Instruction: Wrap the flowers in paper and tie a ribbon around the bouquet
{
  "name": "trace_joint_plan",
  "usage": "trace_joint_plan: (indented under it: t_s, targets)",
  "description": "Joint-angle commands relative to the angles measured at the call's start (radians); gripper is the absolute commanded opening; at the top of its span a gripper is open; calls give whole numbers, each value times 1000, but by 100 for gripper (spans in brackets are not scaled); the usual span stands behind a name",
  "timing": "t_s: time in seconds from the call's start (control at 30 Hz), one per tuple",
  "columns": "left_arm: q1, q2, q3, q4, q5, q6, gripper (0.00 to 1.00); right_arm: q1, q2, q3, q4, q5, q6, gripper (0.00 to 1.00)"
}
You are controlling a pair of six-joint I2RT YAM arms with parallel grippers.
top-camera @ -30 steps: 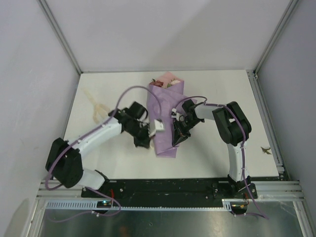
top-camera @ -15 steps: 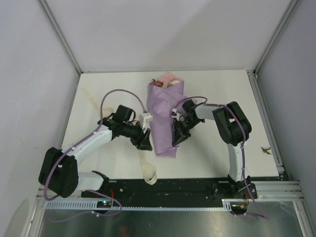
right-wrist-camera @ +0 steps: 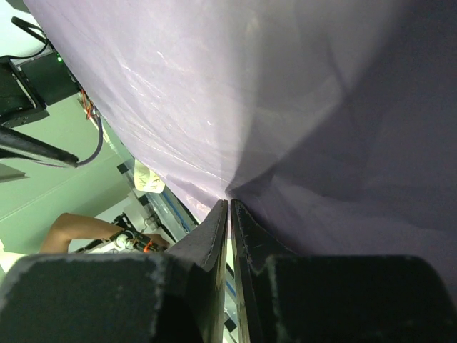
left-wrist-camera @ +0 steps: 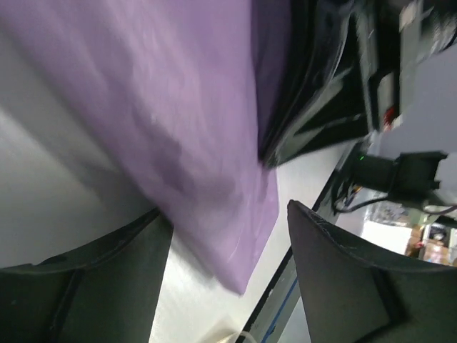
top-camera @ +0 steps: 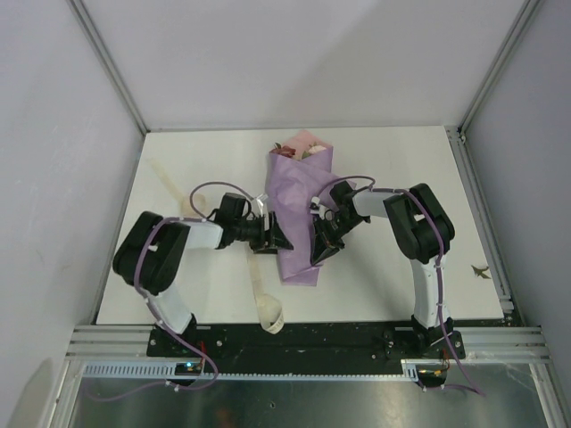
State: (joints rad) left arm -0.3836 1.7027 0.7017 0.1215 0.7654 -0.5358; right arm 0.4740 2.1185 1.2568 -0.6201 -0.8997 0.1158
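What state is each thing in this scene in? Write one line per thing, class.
bouquet: wrapped up, lying flat, not tied.
flowers: wrapped, heads poking out the far end.
ribbon: loose, left of the bouquet, near end curled.
left gripper: open at the bouquet's left edge.
right gripper: shut on the bouquet's right edge.

Only a few heads of the flowers (top-camera: 302, 148) peek from the far end of the bouquet (top-camera: 299, 214), their stems hidden inside, the ribbon (top-camera: 260, 290) is hidden midway under the left arm (top-camera: 201, 236), and both wrist views cut the bouquet's purple surface off, blurred in the left one.
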Motion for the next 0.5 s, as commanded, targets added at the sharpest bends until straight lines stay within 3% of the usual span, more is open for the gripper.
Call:
trace_joint_plan:
  t_s: [0.0,0.2,0.33,0.47]
  targets:
    - [5,116,29,257,-5,-195,73,13,22,-25,19,92,-23,12]
    - [1,264,43,486,35,-360,70,21,41,-25,39,95,-24,12]
    - [-3,321,50,548,39,-414,62,22,59,-21,49,101,-22,12]
    - [7,346,47,559,29,-428,28,17,55,-18,41,96,-37,12]
